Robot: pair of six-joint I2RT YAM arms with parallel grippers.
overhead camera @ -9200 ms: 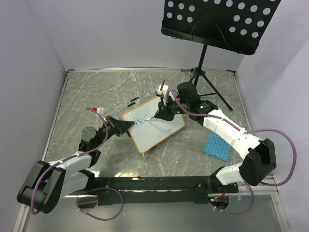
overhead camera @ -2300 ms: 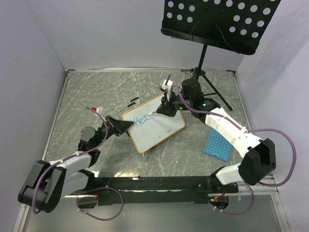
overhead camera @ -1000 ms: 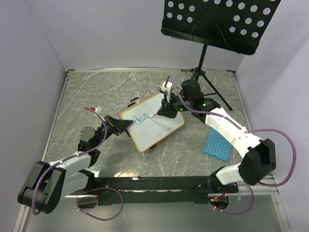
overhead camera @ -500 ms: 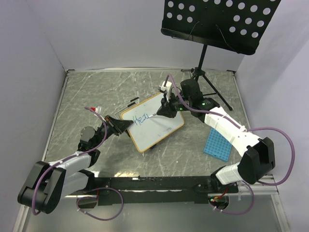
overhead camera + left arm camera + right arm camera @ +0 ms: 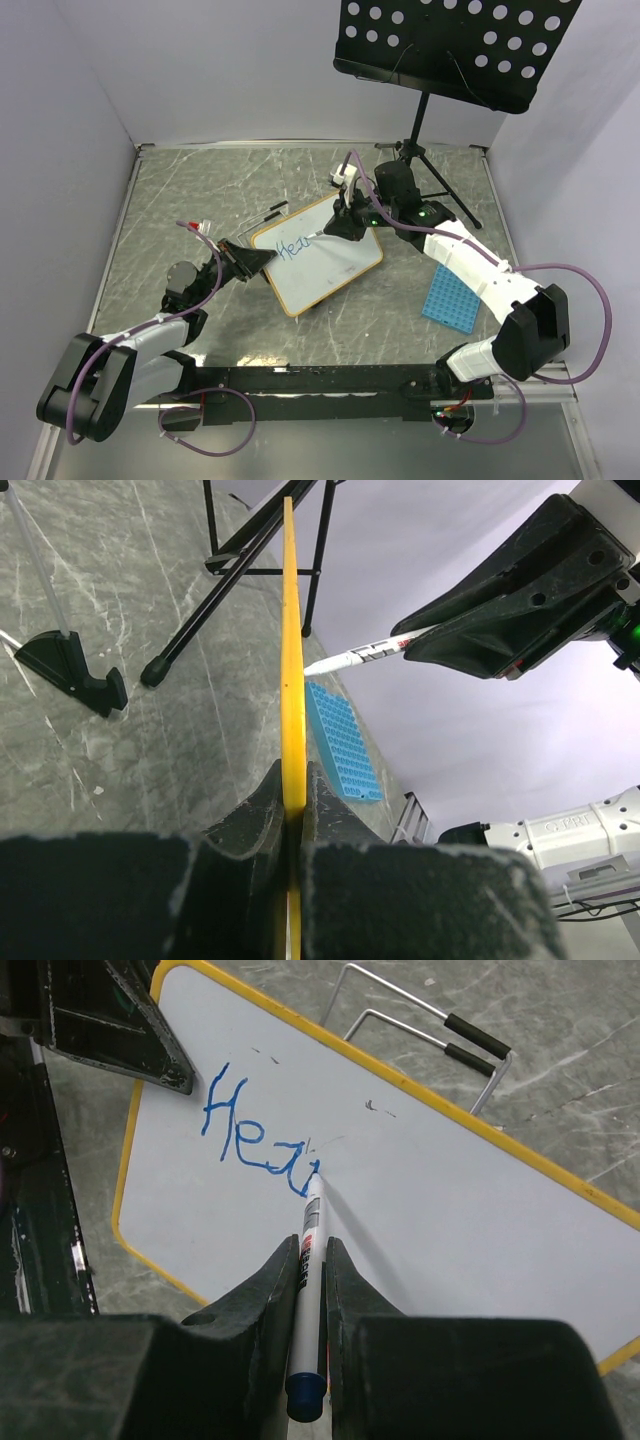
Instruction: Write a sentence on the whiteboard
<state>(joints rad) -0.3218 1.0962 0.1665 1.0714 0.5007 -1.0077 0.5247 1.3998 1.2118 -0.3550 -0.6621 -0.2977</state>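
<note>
Your left claw [image 5: 290, 780] pinches the whiteboard [image 5: 289, 630], which you see edge-on as a thin orange line running straight up the frame. To its right, the right claw [image 5: 440, 635] grips a marker [image 5: 365, 653] whose tip ends just beside that edge. A blue tray [image 5: 345, 745] lies on the marbled table [image 5: 120, 740] behind, with black tripod legs [image 5: 235, 590] at upper left.

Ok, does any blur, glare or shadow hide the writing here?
Right wrist: blue lettering sharp, no glare on the whiteboard; the marker throws a soft shadow beside its tip; right tool in the foreground is blurred. Left wrist: board edge-on, left tool out of focus. Top external: even light, lettering tiny.
</note>
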